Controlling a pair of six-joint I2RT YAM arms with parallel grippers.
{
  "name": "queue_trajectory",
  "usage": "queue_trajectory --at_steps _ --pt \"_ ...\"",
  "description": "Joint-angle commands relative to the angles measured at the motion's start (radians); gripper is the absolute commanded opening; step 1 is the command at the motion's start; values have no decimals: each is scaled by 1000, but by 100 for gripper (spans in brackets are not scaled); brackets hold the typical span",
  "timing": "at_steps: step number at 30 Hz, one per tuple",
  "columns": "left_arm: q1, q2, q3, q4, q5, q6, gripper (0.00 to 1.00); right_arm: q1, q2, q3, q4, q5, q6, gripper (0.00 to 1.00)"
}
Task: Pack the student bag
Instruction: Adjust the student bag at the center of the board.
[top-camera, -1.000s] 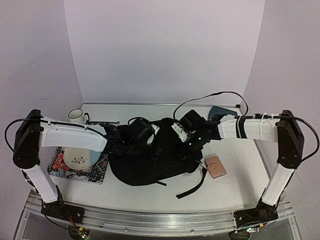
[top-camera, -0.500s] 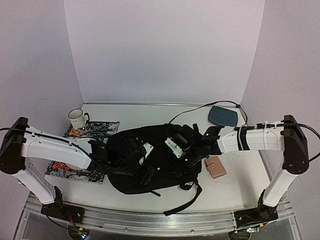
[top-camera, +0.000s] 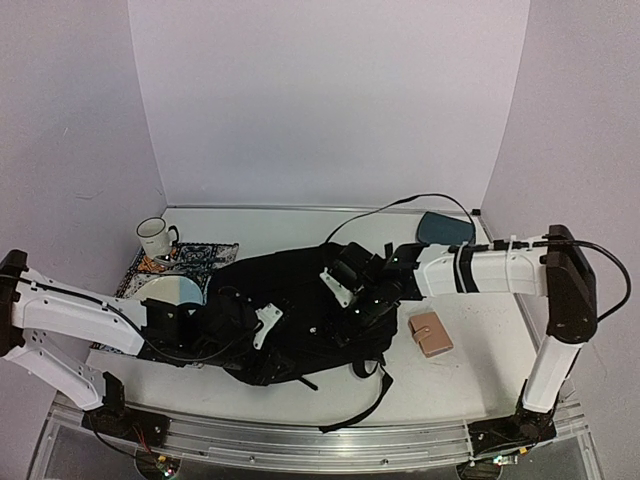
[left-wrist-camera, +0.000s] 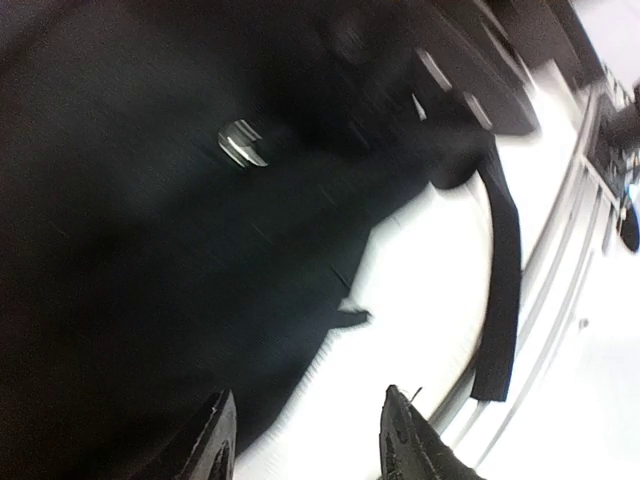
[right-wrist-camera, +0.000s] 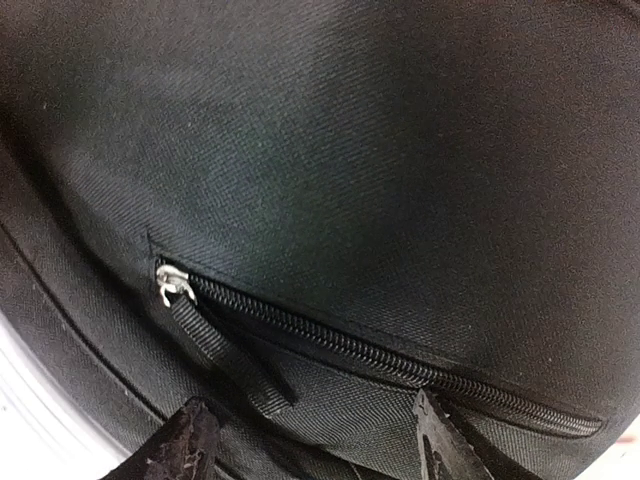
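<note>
Fabric slack, so first pin the near flank of the bag (top-camera: 300, 300) with the left gripper (left-wrist-camera: 305, 425), spread and seemingly pinching nothing, though blurred. Then, farther in, nip the pull (right-wrist-camera: 172, 283) squarely with the right gripper (right-wrist-camera: 310, 435), spread and empty above the closed zip (right-wrist-camera: 380, 355), and draw along its line. Black weave, soft, slumped mid-table (top-camera: 480, 390), with a strap (top-camera: 365, 405) trailing toward the near edge.
</note>
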Motion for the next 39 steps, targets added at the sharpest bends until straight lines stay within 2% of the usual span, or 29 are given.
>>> queue_trajectory --at_steps 1,5,9,14,18,21,27,31,39 --pt "-35 20 -24 30 56 7 46 -43 54 58 0 72 -28 66" --pt "-36 -66 -5 33 -9 3 44 -44 32 74 10 -8 -77 59" --pt "-35 -166 48 28 -197 21 49 -44 18 54 38 -78 -97 52" --pt "15 -141 131 24 -343 58 54 -44 25 57 50 -85 -99 45" --pt "113 -43 193 20 -330 75 56 -43 32 54 51 -85 -102 44" --pt "147 55 240 20 -336 105 56 -44 32 45 51 -77 -100 44" --pt "149 189 283 9 -312 153 60 -44 14 43 51 -36 -96 45" --pt "147 232 279 -29 -224 164 63 -44 25 55 51 -37 -100 48" --pt "55 179 217 -76 -129 138 66 -44 53 58 43 -122 -140 50"
